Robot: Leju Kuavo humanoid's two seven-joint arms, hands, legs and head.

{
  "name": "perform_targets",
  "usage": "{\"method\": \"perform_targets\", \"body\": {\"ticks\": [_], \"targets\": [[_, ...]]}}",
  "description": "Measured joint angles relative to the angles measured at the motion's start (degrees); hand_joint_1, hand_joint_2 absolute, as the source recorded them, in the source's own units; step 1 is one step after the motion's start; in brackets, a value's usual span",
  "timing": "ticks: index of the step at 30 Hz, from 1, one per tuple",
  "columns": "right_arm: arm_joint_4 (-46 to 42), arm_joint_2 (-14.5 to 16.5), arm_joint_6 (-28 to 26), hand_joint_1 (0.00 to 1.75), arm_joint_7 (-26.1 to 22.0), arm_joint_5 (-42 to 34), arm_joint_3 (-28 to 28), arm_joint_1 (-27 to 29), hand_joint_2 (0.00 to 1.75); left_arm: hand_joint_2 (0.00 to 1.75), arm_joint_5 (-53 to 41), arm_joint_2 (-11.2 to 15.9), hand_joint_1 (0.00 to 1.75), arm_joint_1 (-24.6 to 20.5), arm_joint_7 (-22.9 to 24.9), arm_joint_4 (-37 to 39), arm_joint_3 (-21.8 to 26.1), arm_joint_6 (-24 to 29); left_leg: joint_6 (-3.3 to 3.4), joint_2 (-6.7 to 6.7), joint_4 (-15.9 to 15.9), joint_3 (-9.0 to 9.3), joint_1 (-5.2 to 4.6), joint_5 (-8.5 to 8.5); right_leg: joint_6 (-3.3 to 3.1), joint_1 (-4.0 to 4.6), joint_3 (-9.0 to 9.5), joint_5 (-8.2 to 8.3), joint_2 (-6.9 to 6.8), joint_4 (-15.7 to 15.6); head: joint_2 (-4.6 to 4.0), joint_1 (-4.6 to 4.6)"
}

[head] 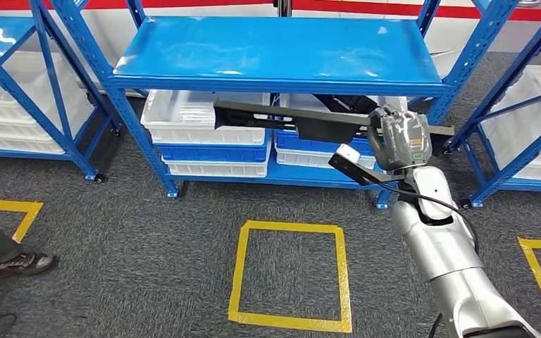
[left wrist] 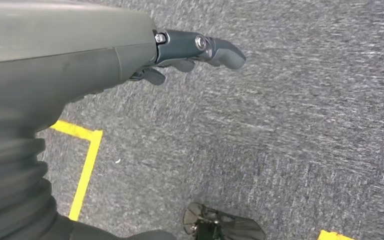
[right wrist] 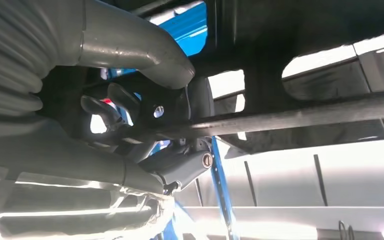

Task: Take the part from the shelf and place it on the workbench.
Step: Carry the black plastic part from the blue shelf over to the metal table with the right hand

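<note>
grey carpet all over, with yellow tape squares [head: 289, 273] marked on it and blue racking at the back. the middle shelf unit [head: 275, 56] has a bare top deck, and white and blue bins [head: 208, 134] stacked underneath.

right hand [head: 401, 141] is wrapped around one end of the long black part [head: 289, 120], which sits level in front of the bins, just under the top deck. left hand [left wrist: 190, 55] hangs over the carpet holding nothing, fingers loosely spread.

my take: it's gripped way off-centre, so the far end will want to droop. keep the wrist stiff, back straight out, and don't swing until it's past the uprights.

count: one part in hand, three shelf units showing, three tape squares in the head view, and one shoe [head: 25, 264] of somebody standing nearby.
</note>
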Motion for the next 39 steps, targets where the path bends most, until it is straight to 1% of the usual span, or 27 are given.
{"method": "perform_targets", "body": {"ticks": [1, 3, 5, 6, 8, 10, 12, 14, 16, 17, 18, 20, 21, 22, 23, 24, 25, 26, 28, 29, 31, 33, 35, 36, 37, 38, 39], "targets": [[-0.03, 0.04, 0.00, 1.75, 0.01, 0.09, 0.00, 0.22, 1.75, 1.75, 0.02, 0.07, 0.00, 0.13, -0.02, 0.01, 0.00, 0.02, -0.28, -0.03, 0.61, -0.43, 0.24, -0.85, -0.56, -0.15, -0.40, 0.52, -0.13, 0.17, 0.00, -0.02], [-0.24, 0.15, -0.02, 1.75, 0.03, 0.34, -0.03, 0.52, 1.75, 1.75, 0.07, 0.13, 0.00, 0.33, -0.12, 0.03, 0.00, 0.02, -1.11, -0.07, 4.95, -1.83, 0.78, -5.82, -1.63, -0.41, -1.54, 1.90, -0.37, 0.27, 0.00, -0.06], [-0.49, 0.25, -0.04, 1.75, 0.05, 0.54, -0.08, 0.64, 1.75, 1.75, 0.07, 0.10, 0.00, 0.37, -0.23, 0.03, 0.00, 0.00, -1.81, -0.06, 12.27, -3.25, 1.12, -11.37, -2.04, -0.17, -3.05, 3.20, -0.40, 0.34, 0.00, -0.11], [-0.54, 0.28, -0.05, 1.75, 0.05, 0.56, -0.10, 0.75, 1.75, 1.75, 0.07, 0.10, 0.00, 0.36, -0.26, 0.03, 0.00, -0.01, -1.99, -0.05, 15.26, -3.39, 1.24, -12.42, -2.02, -0.06, -3.85, 3.82, -0.39, 0.40, 0.00, -0.10], [-0.59, 0.32, -0.07, 1.75, 0.05, 0.59, -0.13, 1.00, 1.75, 1.75, 0.07, 0.10, 0.00, 0.35, -0.31, 0.03, 0.00, -0.02, -1.92, -0.06, 16.78, -1.49, 1.35, -11.47, -1.88, 0.15, -5.47, 4.97, -0.36, 0.58, 0.00, -0.12], [-0.75, 0.34, -0.08, 1.75, 0.11, 0.62, -0.21, 1.14, 1.75, 1.75, 0.07, 0.14, 0.00, 0.25, -0.34, 0.01, 0.00, -0.03, -1.11, -0.16, 10.79, 3.75, 1.22, -9.83, -1.67, 0.28, -6.66, 5.95, -0.28, 0.68, 0.00, -0.12], [-1.15, 0.43, -0.12, 1.75, 0.26, 0.71, -0.33, 1.10, 1.75, 1.75, 0.05, 0.31, 0.00, 0.06, -0.41, -0.02, -0.01, -0.08, -0.16, -0.22, 3.55, 8.84, 0.85, -10.68, -1.12, 0.27, -7.34, 6.92, -0.31, 0.56, 0.00, -0.04], [-1.52, 0.56, -0.16, 1.75, 0.39, 0.81, -0.45, 1.05, 1.75, 1.75, 0.03, 0.45, 0.00, -0.03, -0.47, -0.04, -0.01, -0.10, 0.49, -0.22, 0.74, 10.34, 0.22, -11.16, -0.18, -0.08, -7.51, 7.88, -0.45, 0.20, 0.00, -0.13], [-1.79, 0.62, -0.17, 1.75, 0.45, 0.95, -0.74, 1.24, 1.75, 1.75, 0.02, 0.46, 0.00, -0.09, -0.44, -0.03, 0.00, -0.10, 1.18, -0.11, -0.57, 10.08, -0.07, -9.31, 0.48, -0.06, -7.80, 8.44, -0.42, -0.23, 0.00, -0.27], [-1.92, 0.60, -0.15, 1.75, 0.48, 1.03, -0.96, 1.27, 1.75, 1.75, 0.03, 0.46, 0.00, -0.15, -0.40, -0.03, 0.01, -0.10, 1.60, 0.00, -1.48, 9.84, 0.01, -8.20, 0.36, 0.09, -8.38, 7.57, -0.34, 0.38, 0.00, -0.19], [-2.01, 0.56, -0.11, 1.75, 0.51, 1.12, -1.22, 1.25, 1.75, 1.75, 0.03, 0.42, 0.00, -0.23, -0.33, -0.02, 0.01, -0.10, 1.90, 0.10, -2.28, 9.40, 0.15, -7.09, -0.02, 0.22, -9.20, 5.71, -0.26, 2.04, 0.00, -0.05], [-2.10, 0.51, 0.10, 1.75, 0.59, 1.31, -1.66, 1.14, 1.75, 1.75, 0.02, 0.32, 0.00, -0.32, -0.21, -0.02, 0.02, -0.11, 2.16, 0.19, -2.69, 7.81, 0.26, -5.39, -0.83, 0.10, -11.21, 0.59, -0.18, 8.60, 0.00, 0.19], [-2.13, 0.52, 0.24, 1.75, 0.65, 1.44, -1.83, 1.17, 1.75, 1.75, 0.00, 0.27, 0.00, -0.33, -0.17, -0.02, 0.02, -0.14, 2.04, 0.21, -2.66, 6.83, 0.26, -4.65, -0.72, -0.01, -11.86, -0.93, -0.16, 12.14, 0.00, 0.23], [-2.14, 0.53, 0.36, 1.75, 0.74, 1.54, -1.96, 1.22, 1.75, 1.75, -0.01, 0.19, 0.00, -0.33, -0.16, -0.02, 0.02, -0.18, 1.83, 0.23, -2.62, 5.82, 0.31, -3.89, -0.20, -0.12, -12.01, -1.23, -0.16, 14.73, 0.00, 0.24], [-2.15, 0.55, 0.44, 1.75, 0.83, 1.61, -2.05, 1.25, 1.75, 1.75, -0.02, 0.10, 0.00, -0.33, -0.16, -0.02, 0.02, -0.21, 1.57, 0.24, -2.54, 4.78, 0.38, -3.14, 0.61, -0.25, -11.45, -0.38, -0.16, 15.75, 0.00, 0.24], [-2.16, 0.56, 0.46, 1.75, 0.88, 1.66, -2.13, 1.25, 1.75, 1.75, -0.02, 0.02, 0.00, -0.32, -0.16, -0.02, 0.02, -0.25, 1.24, 0.26, -2.39, 3.72, 0.51, -2.43, 1.50, -0.42, -9.94, 1.12, -0.17, 14.83, 0.00, 0.25], [-2.23, 0.58, 0.46, 1.75, 0.92, 1.69, -2.17, 1.24, 1.75, 1.75, -0.01, -0.05, 0.00, -0.32, -0.18, -0.02, 0.02, -0.26, 0.85, 0.27, -2.09, 2.69, 0.63, -1.80, 2.21, -0.65, -7.54, 2.30, -0.18, 12.08, 0.00, 0.25], [-2.36, 0.65, 0.46, 1.75, 0.93, 1.76, -2.20, 1.22, 1.75, 1.75, -0.01, -0.08, 0.00, -0.32, -0.23, -0.03, 0.02, -0.24, 0.40, 0.30, -1.72, 1.61, 0.64, -1.24, 2.57, -0.57, -4.37, 2.30, -0.14, 7.82, 0.00, 0.35], [-2.75, 0.82, 0.44, 1.75, 0.93, 1.95, -2.32, 1.48, 1.75, 1.75, 0.01, -0.06, 0.00, -0.23, -0.38, -0.03, 0.02, -0.15, -0.28, 0.36, -1.25, 0.20, 0.50, 0.11, 2.04, -0.37, -0.17, 1.03, 0.12, 0.96, 0.00, 0.30], [-2.87, 0.91, 0.43, 1.75, 0.93, 2.04, -2.39, 1.71, 1.75, 1.75, 0.02, -0.03, 0.00, -0.12, -0.45, -0.02, 0.02, -0.09, -0.45, 0.35, -1.31, -0.21, 0.42, 0.86, 1.68, -0.16, 0.50, 0.46, 0.28, -0.59, 0.00, 0.25], [-2.89, 1.03, 0.43, 1.75, 0.93, 2.17, -2.49, 2.30, 1.75, 1.75, 0.05, 0.02, 0.00, 0.15, -0.52, 0.02, 0.03, -0.02, -0.62, 0.23, -1.48, -0.74, 0.49, 1.67, 1.27, -0.58, -0.33, 1.06, 0.35, -0.50, 0.00, 0.12], [-2.87, 1.09, 0.44, 1.75, 0.94, 2.26, -2.61, 2.64, 1.75, 1.75, 0.07, 0.02, 0.00, 0.39, -0.53, 0.03, 0.04, 0.00, -1.23, 0.17, 1.65, -1.92, 0.73, -1.58, 0.50, -0.80, -0.95, 1.69, 0.11, -0.26, 0.00, -0.16], [-2.91, 1.12, 0.45, 1.75, 0.95, 2.31, -2.75, 2.59, 1.75, 1.75, 0.08, -0.04, 0.00, 0.46, -0.54, 0.03, 0.04, 0.03, -1.91, 0.17, 10.02, -3.98, 0.96, -7.85, -0.23, -0.54, -1.68, 2.39, -0.09, -0.06, 0.00, -0.42], [-2.91, 1.14, 0.45, 1.75, 0.95, 2.31, -2.79, 2.53, 1.75, 1.75, 0.07, -0.07, 0.00, 0.42, -0.54, 0.03, 0.04, 0.04, -1.98, 0.16, 14.31, -4.83, 1.01, -10.06, -0.41, -0.33, -2.09, 2.66, -0.13, 0.06, 0.00, -0.47], [-2.92, 1.15, 0.46, 1.75, 0.95, 2.35, -2.80, 2.49, 1.75, 1.75, 0.07, -0.09, 0.00, 0.38, -0.53, 0.03, 0.04, 0.05, -1.84, 0.15, 17.19, -5.02, 1.00, -11.17, -0.52, -0.10, -2.51, 2.90, -0.13, 0.23, 0.00, -0.51], [-2.91, 1.15, 0.48, 1.75, 0.92, 2.42, -2.85, 2.47, 1.75, 1.75, 0.06, -0.12, 0.00, 0.34, -0.52, 0.03, 0.04, 0.05, -1.45, 0.12, 17.86, -4.20, 0.93, -11.18, -0.59, 0.18, -2.85, 3.02, -0.11, 0.44, 0.00, -0.59], [-2.91, 1.17, 0.50, 1.75, 0.89, 2.50, -2.93, 2.44, 1.75, 1.75, 0.05, -0.14, 0.00, 0.30, -0.49, 0.03, 0.04, 0.05, -0.74, 0.06, 16.17, -2.25, 0.76, -10.36, -0.64, 0.54, -3.07, 3.08, -0.07, 0.62, 0.00, -0.63]]}}
